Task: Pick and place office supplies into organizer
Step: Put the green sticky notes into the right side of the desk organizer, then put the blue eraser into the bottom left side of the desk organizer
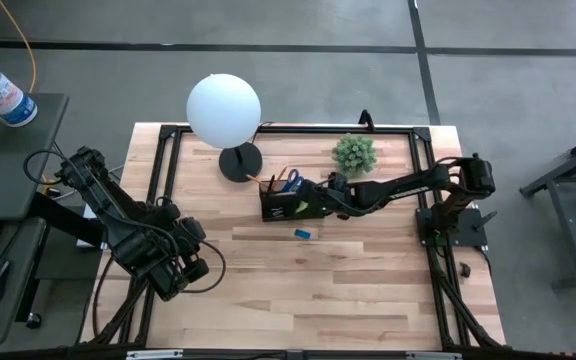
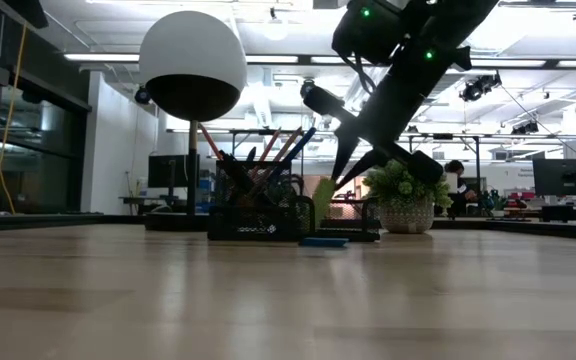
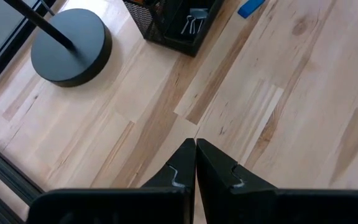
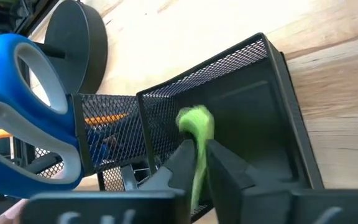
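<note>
Left hand [image 1: 190, 268] parked high over bare tabletop [image 1: 348, 290] at the near left, fingers [image 3: 180, 173] pressed together on nothing, well apart from the work and out of the way. Further right, lamp [image 1: 224, 110] with its round base [image 1: 240, 162] just beside the organizer [image 1: 286, 203], crowding that side. In the organizer: blue scissors [image 4: 27, 118] handles-up and pens [image 2: 268, 152] upright in the mesh cup, clips [image 3: 192, 23] in a low tray. Right hand [image 1: 320, 200] reaching in over the organizer's open compartment, pinching the green pad [image 4: 196, 146] on edge between its fingers; probably kept upright so it goes into the wide compartment, grip perhaps just starting to loosen. Blue block [image 1: 303, 233] lying loose on the tabletop just in front of the organizer, not yet put away. Plant [image 1: 354, 153] behind the right arm, near but clear of it.
</note>
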Robot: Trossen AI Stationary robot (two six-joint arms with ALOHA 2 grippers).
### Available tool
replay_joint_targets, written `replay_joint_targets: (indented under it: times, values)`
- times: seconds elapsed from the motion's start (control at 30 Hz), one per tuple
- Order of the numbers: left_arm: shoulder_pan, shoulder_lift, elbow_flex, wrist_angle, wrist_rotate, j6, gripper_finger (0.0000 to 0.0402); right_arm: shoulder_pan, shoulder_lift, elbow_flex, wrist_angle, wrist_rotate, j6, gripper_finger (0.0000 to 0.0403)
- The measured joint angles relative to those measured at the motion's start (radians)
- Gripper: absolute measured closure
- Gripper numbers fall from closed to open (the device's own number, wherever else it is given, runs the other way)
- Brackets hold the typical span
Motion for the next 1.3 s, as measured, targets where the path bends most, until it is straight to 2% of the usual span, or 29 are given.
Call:
replay_joint_targets:
  times: [0.27, 0.53, 0.8, 1.03, 1.17, 1.3]
  values:
    - [0.0, 0.0, 0.0, 0.0, -0.004, 0.0, 0.0399, 0.0, 0.0, 0.0, 0.0, -0.003, -0.023, 0.0284]
    - [0.0, 0.0, 0.0, 0.0, -0.007, 0.0, 0.0399, 0.0, 0.0, 0.0, 0.001, -0.01, -0.097, 0.0237]
    - [0.0, 0.0, 0.0, 0.0, -0.007, 0.0, 0.0399, 0.0, -0.001, 0.0, 0.042, -0.008, -0.247, 0.0224]
    - [0.0, 0.0, 0.0, 0.0, -0.007, 0.0, 0.0399, 0.0, -0.001, 0.0, 0.025, -0.006, -0.26, 0.0236]
    - [0.0, 0.0, 0.0, 0.0, -0.007, 0.0, 0.0399, 0.0, -0.001, 0.0, 0.033, -0.002, -0.336, 0.024]
    - [0.0, 0.0, 0.0, 0.0, -0.007, 0.0, 0.0399, 0.0, -0.002, 0.0, 0.004, -0.012, -0.346, 0.0235]
